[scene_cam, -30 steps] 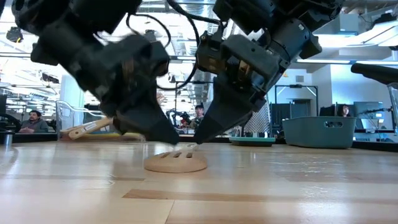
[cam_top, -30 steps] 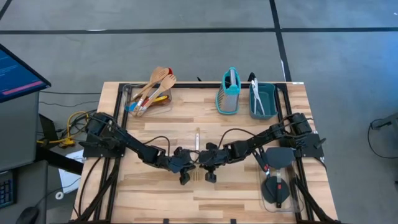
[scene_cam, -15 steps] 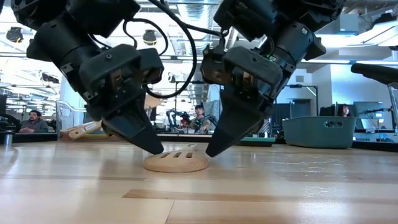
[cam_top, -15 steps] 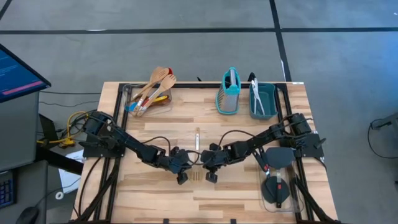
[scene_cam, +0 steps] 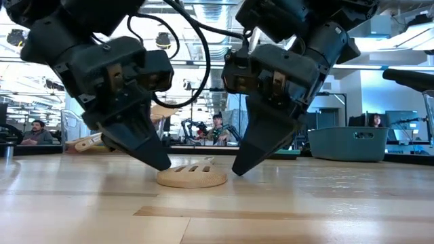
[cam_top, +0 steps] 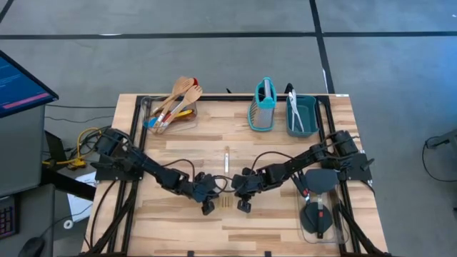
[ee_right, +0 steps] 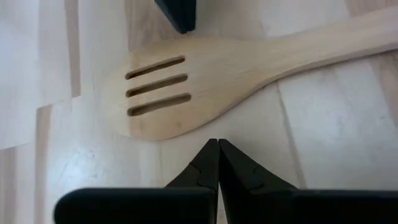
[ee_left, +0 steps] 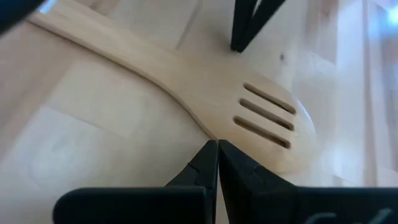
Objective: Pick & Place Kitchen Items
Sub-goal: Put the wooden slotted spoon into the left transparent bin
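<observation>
Overhead, the left pincer (cam_top: 208, 208) and the right pincer (cam_top: 243, 205) sit low near the middle of the desk (cam_top: 178, 228), flanking the head of a wooden slotted spatula (cam_top: 226, 187) whose handle runs away toward the back edge; at that back edge a clear container (cam_top: 187, 118) holds wooden and coloured spoons (cam_top: 175, 104), a teal box grater (cam_top: 263, 104) stands upright beside it, and a teal bin (cam_top: 308, 114) holds what seem to be white tongs, though they are too small to be sure. A second clear container (cam_top: 341, 227) at the right front carries black spatulas (cam_top: 319, 200). From desk height, the left pincer (scene_cam: 161, 163) and the right pincer (scene_cam: 241, 167) each taper to a single point just beside the spatula's flat head (scene_cam: 192, 176), one on either side, both tips down at the desk surface; people sit in the room behind. Through the left wrist camera, the left pincer (ee_left: 217, 146) has its fingers pressed together, pinching nothing, the tip just short of the slotted head (ee_left: 249, 118), with the other arm's tip across it. Through the right wrist camera, the right pincer (ee_right: 217, 144) is likewise pressed together on nothing, its tip just beside the head (ee_right: 168, 87).
</observation>
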Tool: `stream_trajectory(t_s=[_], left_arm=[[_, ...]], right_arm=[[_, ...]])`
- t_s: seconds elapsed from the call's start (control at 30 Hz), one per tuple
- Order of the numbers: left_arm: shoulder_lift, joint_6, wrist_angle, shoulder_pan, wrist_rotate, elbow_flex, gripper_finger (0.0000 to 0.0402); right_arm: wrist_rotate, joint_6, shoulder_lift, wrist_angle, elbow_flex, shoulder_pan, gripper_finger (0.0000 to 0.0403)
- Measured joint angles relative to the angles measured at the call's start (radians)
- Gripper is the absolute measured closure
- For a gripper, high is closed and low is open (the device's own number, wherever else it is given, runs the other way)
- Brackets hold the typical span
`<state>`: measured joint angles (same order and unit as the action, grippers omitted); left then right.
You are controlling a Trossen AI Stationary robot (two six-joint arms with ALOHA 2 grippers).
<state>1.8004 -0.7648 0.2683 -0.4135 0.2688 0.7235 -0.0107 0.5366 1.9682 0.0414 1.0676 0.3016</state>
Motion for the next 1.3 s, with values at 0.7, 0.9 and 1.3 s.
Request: stream_trajectory(t_s=[0.7, 0.9, 1.3], left_arm=[[0.036, -0.056, 0.040, -0.029, 0.012, 0.000, 0.0400], [0.038, -0.056, 0.050, -0.029, 0.014, 0.001, 0.0400], [0.040, -0.050, 0.056, -0.037, 0.012, 0.002, 0.0400]], right_arm=[[0.062, -0.021, 0.137, -0.081, 0.123, 0.050, 0.0403], [0.031, -0.120, 0.147, -0.019, 0.207, 0.049, 0.0403], [0.000, -0.141, 0.138, 0.026, 0.216, 0.026, 0.0403]])
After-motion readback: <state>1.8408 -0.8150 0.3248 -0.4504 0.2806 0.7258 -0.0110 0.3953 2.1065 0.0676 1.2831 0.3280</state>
